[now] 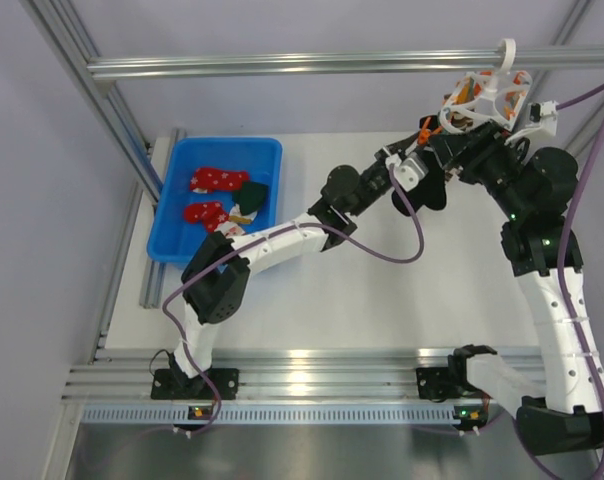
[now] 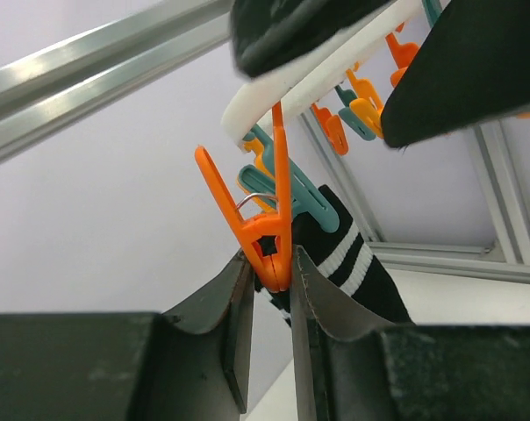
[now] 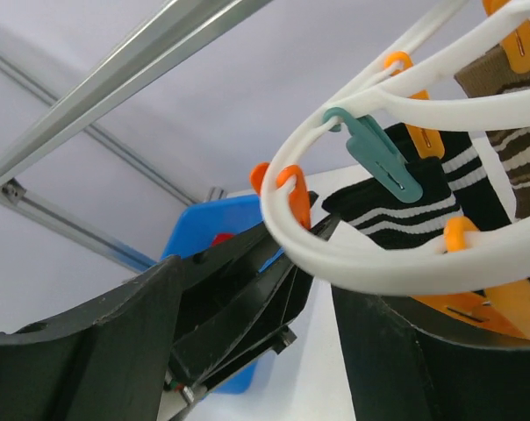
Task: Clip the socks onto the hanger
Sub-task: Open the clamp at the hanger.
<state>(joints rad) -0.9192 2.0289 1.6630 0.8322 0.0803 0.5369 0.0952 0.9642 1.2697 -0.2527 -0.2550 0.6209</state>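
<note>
- Left gripper (image 2: 272,260) pinches an orange peg (image 2: 270,230) beside a black striped sock (image 2: 377,294).
- Right gripper (image 3: 258,303) — fingers spread wide — sits beneath the hanger (image 3: 361,267), upper right in the overhead view.
- Festive socks (image 1: 217,181) lie in a blue bin (image 1: 227,143), upper left.

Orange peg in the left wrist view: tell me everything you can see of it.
Orange plastic peg: two arms splayed in a V, wire spring at the pivot. It hangs upright from the white ring by its longer arm. The left hand pinches its lower end between both fingers. A black striped sock sits just behind; contact unclear.
</note>
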